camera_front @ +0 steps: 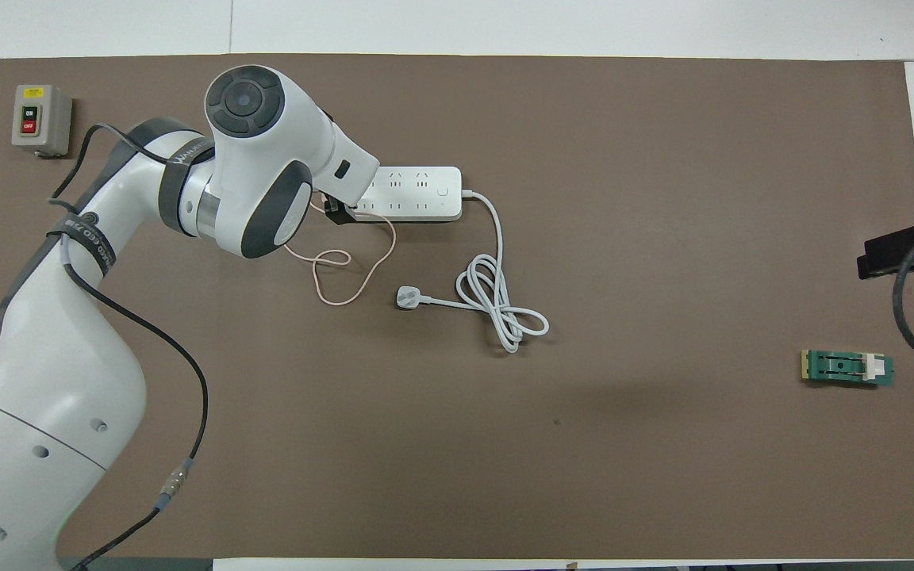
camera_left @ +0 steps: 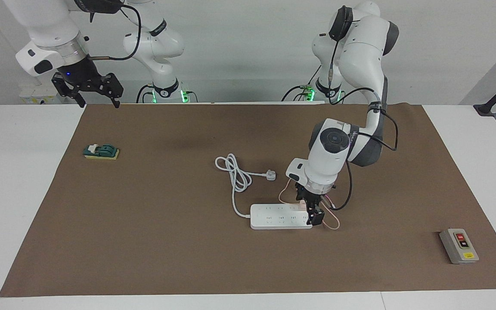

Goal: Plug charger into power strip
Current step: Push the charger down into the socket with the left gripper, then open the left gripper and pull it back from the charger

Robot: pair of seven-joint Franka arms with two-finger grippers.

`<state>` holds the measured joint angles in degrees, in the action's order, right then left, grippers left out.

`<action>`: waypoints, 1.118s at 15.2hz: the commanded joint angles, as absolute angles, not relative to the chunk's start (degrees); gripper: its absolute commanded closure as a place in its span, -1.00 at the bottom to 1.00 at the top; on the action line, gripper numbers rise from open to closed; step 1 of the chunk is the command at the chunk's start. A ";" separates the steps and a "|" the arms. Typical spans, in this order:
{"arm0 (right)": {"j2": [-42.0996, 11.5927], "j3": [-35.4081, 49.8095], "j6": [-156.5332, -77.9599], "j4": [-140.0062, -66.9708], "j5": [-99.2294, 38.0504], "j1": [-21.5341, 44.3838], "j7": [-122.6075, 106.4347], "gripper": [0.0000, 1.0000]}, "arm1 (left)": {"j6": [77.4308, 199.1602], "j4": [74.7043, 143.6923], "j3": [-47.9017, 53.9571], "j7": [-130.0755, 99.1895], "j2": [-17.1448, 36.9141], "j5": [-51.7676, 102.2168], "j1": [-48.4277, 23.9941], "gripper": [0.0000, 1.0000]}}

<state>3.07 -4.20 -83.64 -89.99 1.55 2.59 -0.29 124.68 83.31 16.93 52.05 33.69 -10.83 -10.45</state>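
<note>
grey switch box (camera_left: 459, 246) with a red and a black button sits closest to the facing camera, toward the left arm's end of the brown mat (camera_left: 144, 241) that covers the white surface (camera_left: 11, 181). plain pale walls close off the room where the arm bases stand.

toward the right arm's end lies a small green block (camera_left: 101, 151) on a yellow base, well apart from everything else. near the middle, a thick white cord (camera_left: 235, 176) loops and ends in a white three-pin plug (camera_left: 270, 175), lying nearer to the robots than the power strip (camera_left: 274, 216).

the left gripper (camera_left: 312, 211) is down at the strip's end toward the left arm; a bit of pale pink, the charger (camera_left: 302, 204), shows at its fingers, though i cannot tell whether they clamp it. its thin pink cable (camera_front: 346, 274) curls on the mat.

the right gripper (camera_left: 88, 92) waits, raised over the mat's side edge, fingers spread apart.

from overhead the left arm's wrist hides the charger and that end of the strip, yet the pink cable's loops show fully; the facing view shows only part of them.
</note>
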 commanded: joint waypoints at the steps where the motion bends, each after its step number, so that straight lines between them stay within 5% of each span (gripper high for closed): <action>1: 3.16 -3.52 -82.97 -89.91 0.79 1.58 0.35 -1.00 | 121.31 84.64 17.49 51.68 28.93 -8.71 -9.05 -1.00; 11: 3.16 -3.52 -82.97 -89.91 0.79 1.49 0.35 -1.00 | 92.40 84.99 16.61 28.59 7.32 0.35 -6.25 -1.00; 17: 3.16 -3.52 -82.97 -89.91 0.88 1.49 0.44 -1.00 | 81.39 84.99 16.61 5.15 -0.17 2.81 1.21 -1.00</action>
